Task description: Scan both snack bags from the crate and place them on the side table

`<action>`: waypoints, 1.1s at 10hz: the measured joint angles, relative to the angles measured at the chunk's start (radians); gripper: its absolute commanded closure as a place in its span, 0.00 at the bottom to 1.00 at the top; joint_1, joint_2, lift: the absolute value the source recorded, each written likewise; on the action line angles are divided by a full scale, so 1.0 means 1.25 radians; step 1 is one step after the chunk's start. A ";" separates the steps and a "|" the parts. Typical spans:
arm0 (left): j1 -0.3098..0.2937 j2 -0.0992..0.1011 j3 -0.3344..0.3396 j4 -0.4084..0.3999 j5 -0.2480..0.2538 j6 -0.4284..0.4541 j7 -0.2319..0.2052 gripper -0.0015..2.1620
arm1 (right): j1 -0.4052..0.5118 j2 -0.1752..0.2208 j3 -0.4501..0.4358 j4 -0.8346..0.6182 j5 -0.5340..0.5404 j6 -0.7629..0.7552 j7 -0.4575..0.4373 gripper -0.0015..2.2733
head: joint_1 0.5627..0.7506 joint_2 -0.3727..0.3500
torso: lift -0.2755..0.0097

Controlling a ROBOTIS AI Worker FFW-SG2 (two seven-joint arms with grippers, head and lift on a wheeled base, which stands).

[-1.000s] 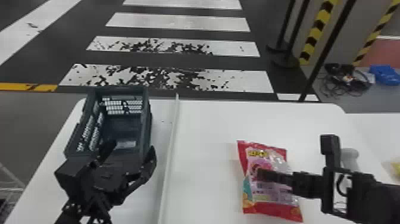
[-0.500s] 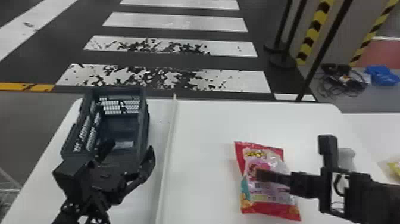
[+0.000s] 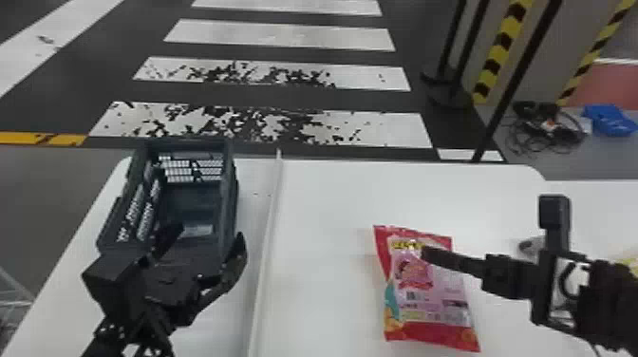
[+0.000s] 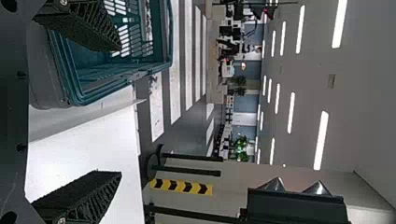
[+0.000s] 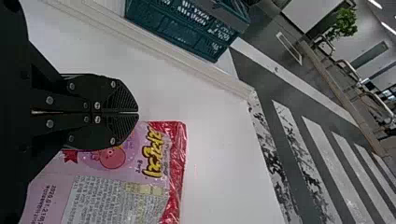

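My left gripper (image 3: 208, 233) is at the near end of the dark crate (image 3: 199, 204) in the head view. In the left wrist view the left gripper (image 4: 120, 110) stands open, with the crate (image 4: 105, 87) beside one finger. The right gripper (image 3: 425, 252) is over the upper part of a red and pink snack bag (image 3: 427, 304), which lies flat on the table. In the right wrist view the right gripper (image 5: 138, 113) is shut, its tips meeting above the snack bag (image 5: 116, 186); whether they touch it, I cannot tell.
A raised white strip (image 3: 267, 232) runs along the white table (image 3: 327, 204) between crate and bag. Behind the right arm is a grey-white object (image 3: 530, 245), partly hidden. Something yellow (image 3: 632, 264) shows at the right edge. Black posts (image 3: 510, 95) stand beyond the table.
The head view has shifted slightly, so the table and bag appear a little farther left. The left arm and the snack bag stay about where they were; the right arm has risen.
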 measured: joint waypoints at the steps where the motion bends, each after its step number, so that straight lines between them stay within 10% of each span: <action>1: 0.002 0.002 0.003 -0.005 0.000 0.000 0.000 0.02 | 0.000 0.000 -0.023 -0.007 0.000 -0.005 0.001 0.59 | 0.70 0.42 | 0.63; 3: 0.002 0.003 0.012 -0.014 0.001 0.000 0.002 0.02 | 0.001 -0.003 -0.070 -0.009 0.002 -0.021 0.001 0.06 | 0.70 0.38 | 0.63; 11: 0.003 0.004 -0.004 -0.012 0.010 0.004 0.014 0.02 | 0.011 -0.046 -0.124 0.069 0.171 -0.205 -0.062 0.02 | 0.70 0.15 | 0.63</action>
